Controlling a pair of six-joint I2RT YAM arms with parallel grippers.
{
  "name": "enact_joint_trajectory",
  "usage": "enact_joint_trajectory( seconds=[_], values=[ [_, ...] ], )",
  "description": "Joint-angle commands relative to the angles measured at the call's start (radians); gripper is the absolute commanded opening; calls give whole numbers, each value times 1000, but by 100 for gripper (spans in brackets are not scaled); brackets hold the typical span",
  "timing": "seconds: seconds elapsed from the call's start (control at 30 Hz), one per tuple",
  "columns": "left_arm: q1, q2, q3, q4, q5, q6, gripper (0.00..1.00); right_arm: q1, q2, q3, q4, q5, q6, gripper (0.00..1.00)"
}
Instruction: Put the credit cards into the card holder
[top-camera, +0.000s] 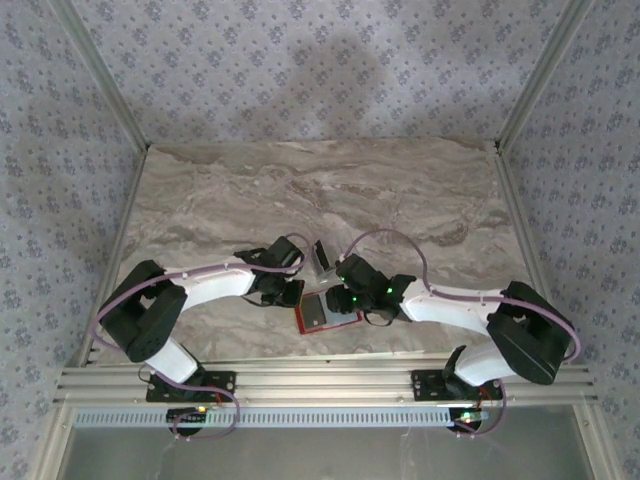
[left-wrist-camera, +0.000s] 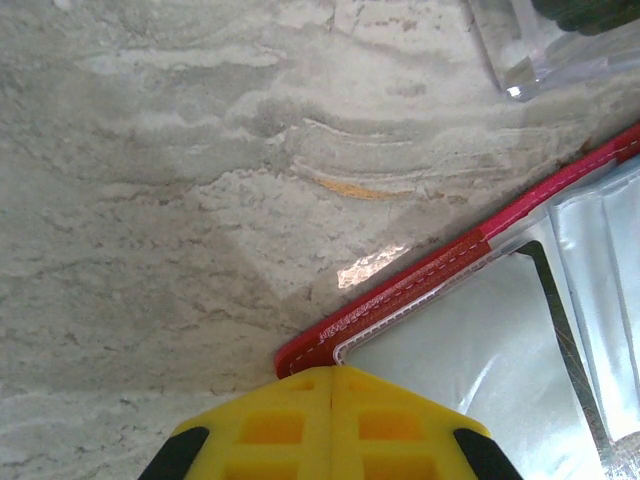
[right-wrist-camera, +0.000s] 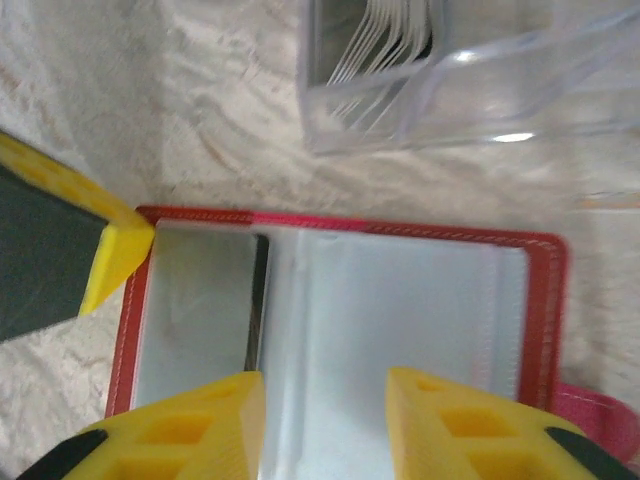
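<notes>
Card holder (top-camera: 325, 312) lies open on marbled tabletop (top-camera: 300, 190), patterned walls (top-camera: 300, 60) around.

A marble-patterned tabletop (top-camera: 300, 190) sits between floral-papered walls (top-camera: 300, 60) framed by aluminium rails (top-camera: 330, 385).

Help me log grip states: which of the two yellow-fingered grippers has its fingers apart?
The right gripper: a gap separates its yellow fingers above the open red wallet. The left gripper has its fingers pressed together at the wallet's corner.
</notes>
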Motion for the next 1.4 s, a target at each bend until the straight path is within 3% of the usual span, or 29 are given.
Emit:
enact_joint_trajectory(
  seconds=[0.0,0.03,0.17,0.67,0.9,1.07,1.27,1.37],
  values=[
    [-11,31,7,6,-12,16,0,3,-8,57,-104,125,-57,27],
    [-11,28,6,5,-11,17,0,4,0,64,-103,132,-63,22],
    [-11,23,4,5,-12,17,0,9,56,103,-124,165,-83,22],
    [-11,4,-1,5,-7,16,0,39,269,172,-148,227,-94,33],
    [-12,2,-2,7,-5,16,0,65,315,163,-141,236,-68,34],
    [-11,1,-4,8,-3,16,0,78,322,146,-128,241,-47,28],
    [-11,7,-2,10,2,15,0,85,299,131,-97,210,-43,2],
    [-11,8,-2,11,0,15,0,85,272,139,-105,214,-49,0]
  ],
)
